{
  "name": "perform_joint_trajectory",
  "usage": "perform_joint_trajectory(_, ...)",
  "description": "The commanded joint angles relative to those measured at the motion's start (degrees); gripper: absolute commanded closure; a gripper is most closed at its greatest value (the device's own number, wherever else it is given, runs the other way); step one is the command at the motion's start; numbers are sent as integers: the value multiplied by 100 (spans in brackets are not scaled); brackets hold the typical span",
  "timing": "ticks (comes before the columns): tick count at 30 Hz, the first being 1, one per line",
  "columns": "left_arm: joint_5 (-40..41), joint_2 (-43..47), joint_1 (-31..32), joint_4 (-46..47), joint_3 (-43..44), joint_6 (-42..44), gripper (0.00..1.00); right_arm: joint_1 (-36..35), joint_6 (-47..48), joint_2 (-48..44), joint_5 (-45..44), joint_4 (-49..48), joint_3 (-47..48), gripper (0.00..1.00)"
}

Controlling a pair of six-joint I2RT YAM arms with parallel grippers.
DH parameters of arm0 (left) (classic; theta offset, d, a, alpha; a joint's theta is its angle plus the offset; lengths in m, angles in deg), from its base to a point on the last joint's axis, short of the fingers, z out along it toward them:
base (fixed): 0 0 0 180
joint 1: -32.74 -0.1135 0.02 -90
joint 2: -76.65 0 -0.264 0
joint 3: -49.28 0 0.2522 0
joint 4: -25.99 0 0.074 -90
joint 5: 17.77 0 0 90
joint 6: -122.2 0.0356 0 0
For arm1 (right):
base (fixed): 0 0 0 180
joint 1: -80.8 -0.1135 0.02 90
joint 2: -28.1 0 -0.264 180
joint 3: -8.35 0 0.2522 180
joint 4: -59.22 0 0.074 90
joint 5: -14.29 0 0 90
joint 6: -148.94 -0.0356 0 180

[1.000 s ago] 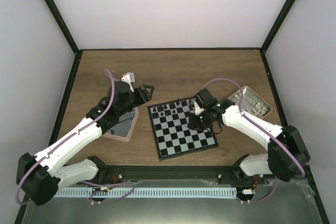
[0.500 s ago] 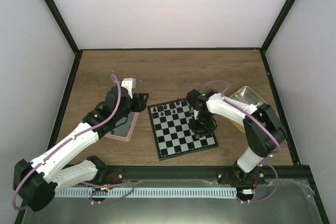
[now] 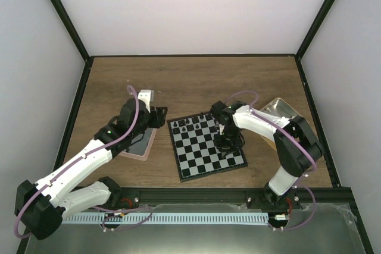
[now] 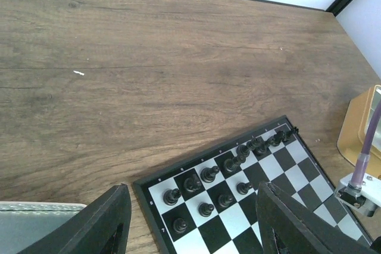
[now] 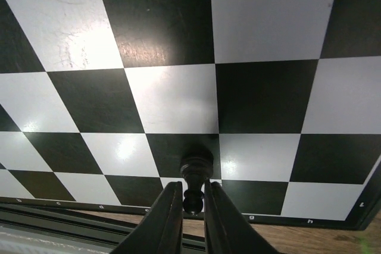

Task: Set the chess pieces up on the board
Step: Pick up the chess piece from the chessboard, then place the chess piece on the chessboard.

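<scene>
Pawn upright between right gripper tips, base on board.
Sits just past the tips on a dark square by the board edge, long axis in line with the fingers, head in the gap. Nearly closed round the head; can't tell whether clamping or only flanking. Right arm clearly nearer: left gripper part open, empty, well apart, with black pieces just ahead of its fingers. Probably calls for a straight pull-back along the pawn's axis; risks tipping on any sideways drift.
</scene>
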Motion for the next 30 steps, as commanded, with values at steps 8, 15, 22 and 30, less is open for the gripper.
perform_joint_trajectory(8,139,19,-10,75,-56,-50,40,-14,-67,-89,147,-205,-44,93)
perform_joint_trajectory(15,263,20,-10,-76,-89,-309,38,-6,-153,23,-288,-624,650,98)
perform_joint_trajectory(22,330,116,-10,-307,-337,-793,36,109,27,814,-897,-1136,1525,98)
perform_joint_trajectory(30,243,352,-10,-369,-623,-1124,35,195,200,1424,-966,-1492,2009,97)
